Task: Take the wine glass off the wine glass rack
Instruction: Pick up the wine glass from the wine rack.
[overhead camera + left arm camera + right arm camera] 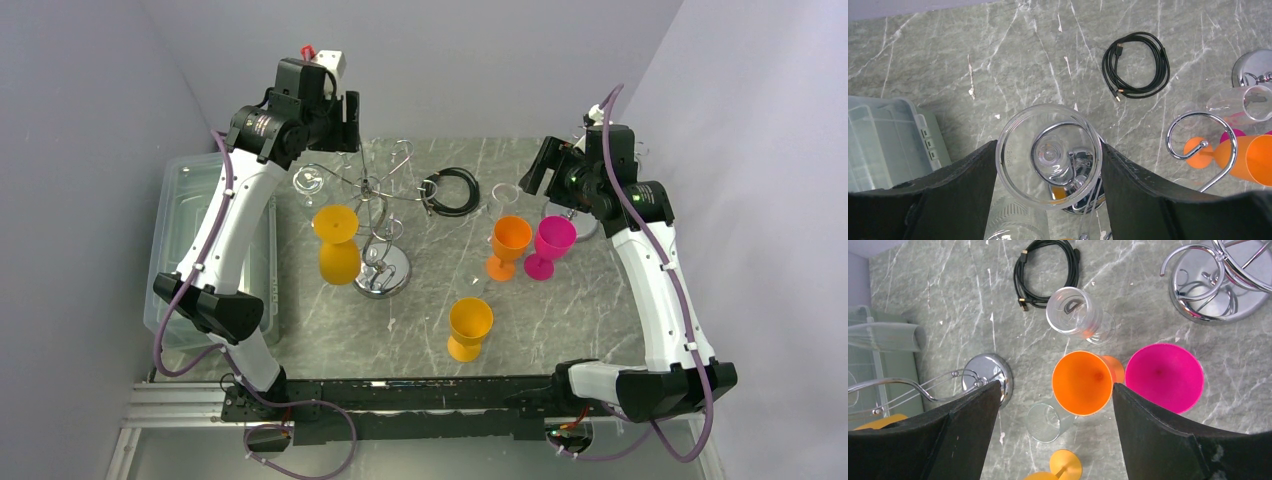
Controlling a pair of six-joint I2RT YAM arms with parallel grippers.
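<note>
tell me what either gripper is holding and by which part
Left gripper pinches the clear wine glass by the rim of its round foot; right gripper holds nothing.

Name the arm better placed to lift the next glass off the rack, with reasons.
Left. The left gripper is closed on a clear wine glass hanging on the wine glass rack. The right gripper hovers open above the orange glass and pink glass standing on the table, away from that rack.

A coiled cable lies on the counter. An orange goblet and a pink goblet stand side by side, a yellow goblet nearer the front. A clear bin sits left.
</note>
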